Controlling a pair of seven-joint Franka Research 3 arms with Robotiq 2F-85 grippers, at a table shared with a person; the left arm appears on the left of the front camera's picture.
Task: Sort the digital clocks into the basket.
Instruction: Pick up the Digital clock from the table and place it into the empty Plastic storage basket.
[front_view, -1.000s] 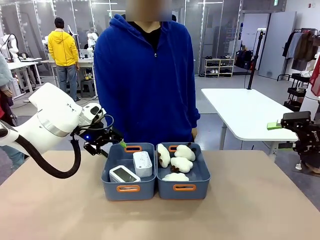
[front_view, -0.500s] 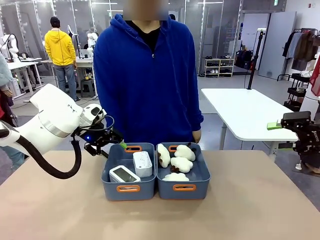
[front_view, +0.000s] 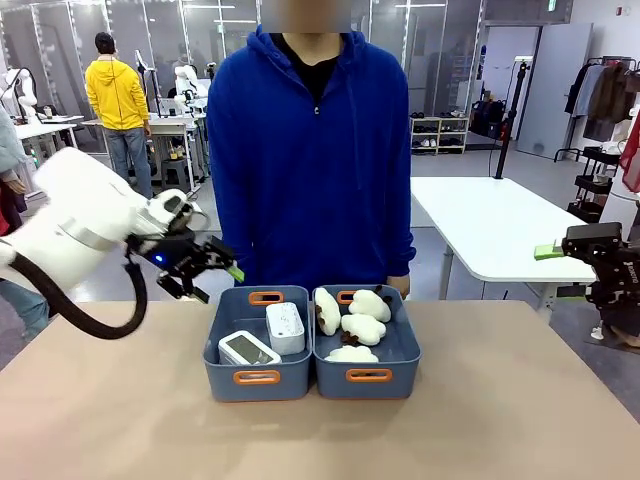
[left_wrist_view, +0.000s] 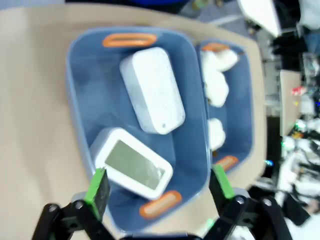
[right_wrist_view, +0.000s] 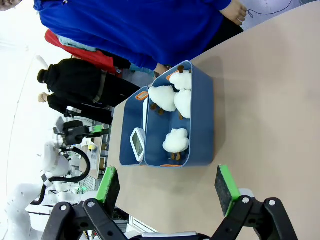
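Two white digital clocks lie in the left blue-grey basket (front_view: 222, 383): one with its grey screen up at the front (front_view: 247, 348), one on its side behind it (front_view: 286, 327). The left wrist view looks down on the basket (left_wrist_view: 82, 100), the screen-up clock (left_wrist_view: 132, 164) and the other clock (left_wrist_view: 151, 90). My left gripper (front_view: 210, 272) hangs open and empty above the table, left of the basket's far end; its green pads (left_wrist_view: 98, 186) stand wide apart. My right gripper (front_view: 565, 247) is raised at the far right, open and empty, with pads (right_wrist_view: 109, 183) spread wide.
A second tub (front_view: 398, 370) touching the basket's right side holds white fluffy plush toys (front_view: 363, 328). A person in a blue hoodie (front_view: 310, 150) stands at the table's far edge behind both tubs. Bare tan tabletop (front_view: 120, 420) lies in front and to both sides.
My left gripper has risen and drawn back to the left, away from the basket's far left corner. The person shifted slightly right. The clocks and right arm have not moved.
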